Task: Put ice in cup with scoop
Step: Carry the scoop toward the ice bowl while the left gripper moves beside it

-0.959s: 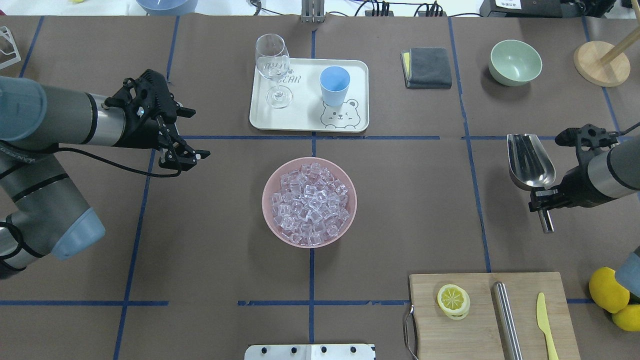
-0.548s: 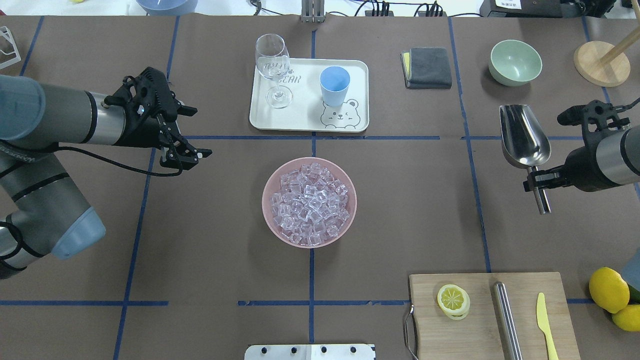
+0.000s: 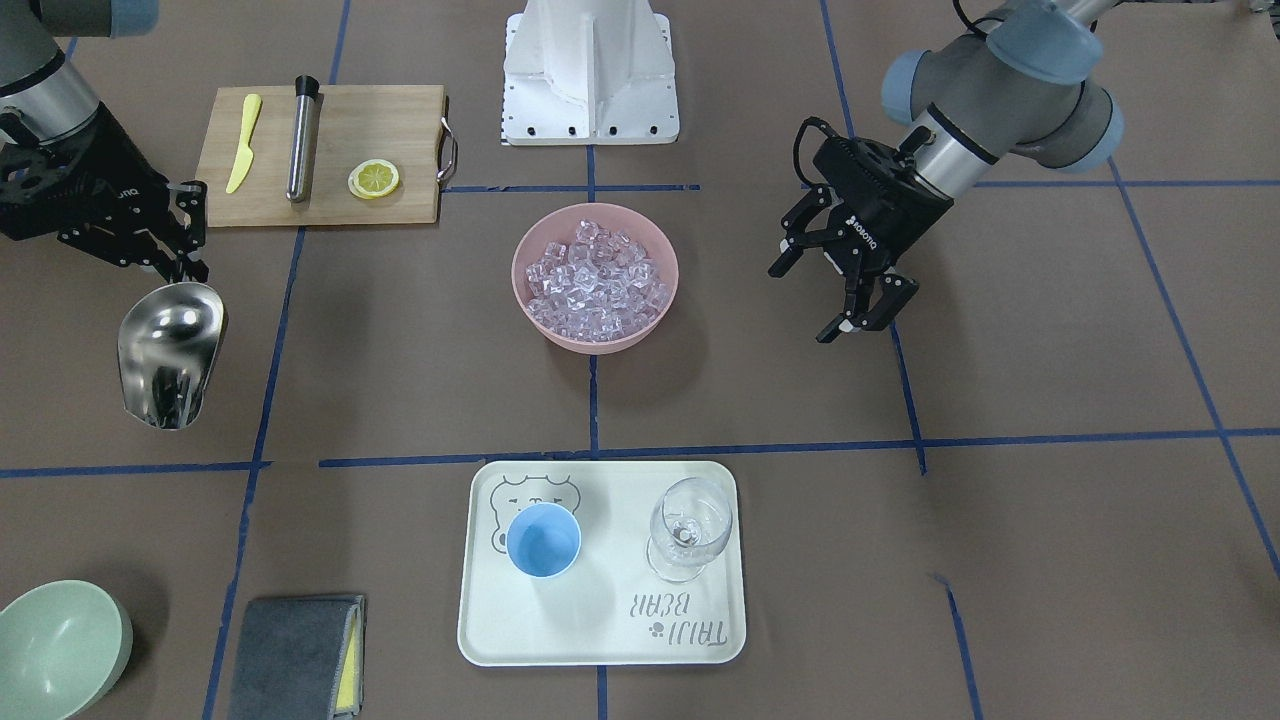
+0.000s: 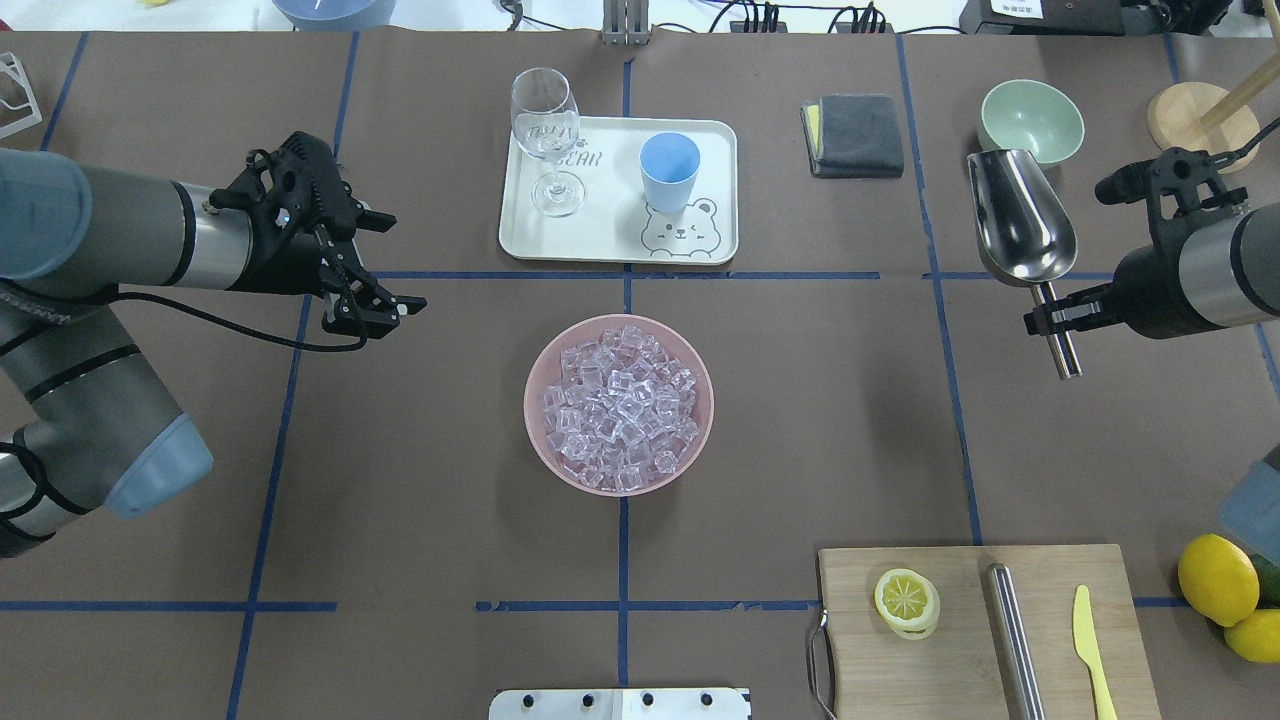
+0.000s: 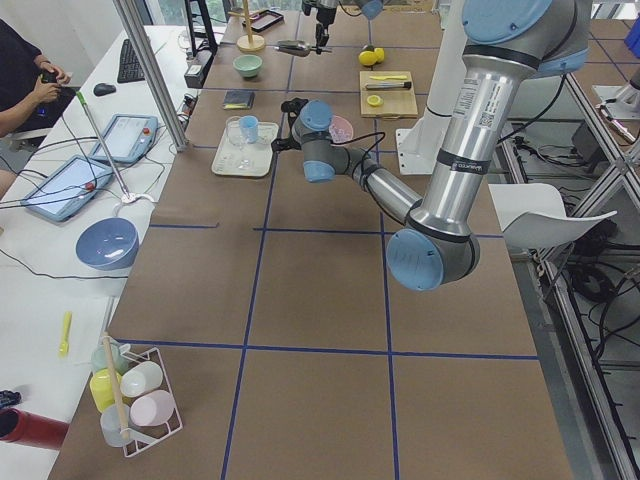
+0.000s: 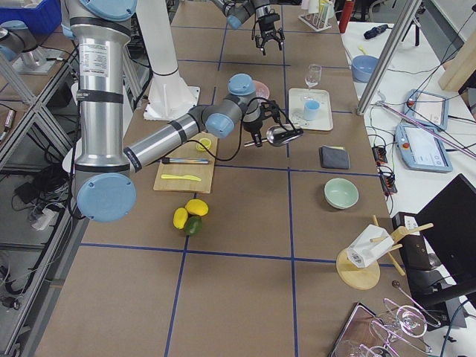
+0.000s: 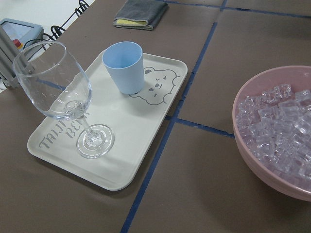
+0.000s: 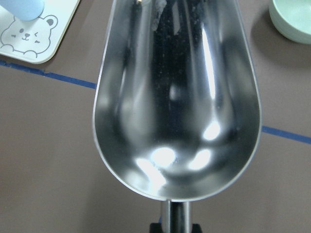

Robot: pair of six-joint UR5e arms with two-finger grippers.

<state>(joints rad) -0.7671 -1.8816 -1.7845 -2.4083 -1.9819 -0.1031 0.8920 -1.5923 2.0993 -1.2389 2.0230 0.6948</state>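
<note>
The ice (image 4: 620, 405) fills a pink bowl (image 4: 529, 425) at the table's middle, also seen in the front view as ice (image 3: 597, 275) and at the left wrist view's right edge as ice (image 7: 277, 126). The light-blue cup (image 4: 669, 170) stands empty on a white tray (image 4: 600, 240), beside a wine glass; the front view shows the cup (image 3: 543, 540) too. My right gripper (image 4: 1050, 318) is shut on the rod handle of the steel scoop (image 4: 1020, 215), held empty in the air at the far right. The scoop (image 8: 175, 97) fills the right wrist view. My left gripper (image 4: 375, 305) hangs open, left of the bowl.
A wine glass (image 4: 545, 130) shares the tray. A grey cloth (image 4: 855, 135) and green bowl (image 4: 1030, 120) lie behind the scoop. A cutting board (image 4: 980, 630) with lemon slice, steel cylinder and yellow knife sits front right, lemons (image 4: 1220, 580) beside it.
My right arm has carried the scoop toward the far side of the table and slightly inward. The left gripper has barely moved.
</note>
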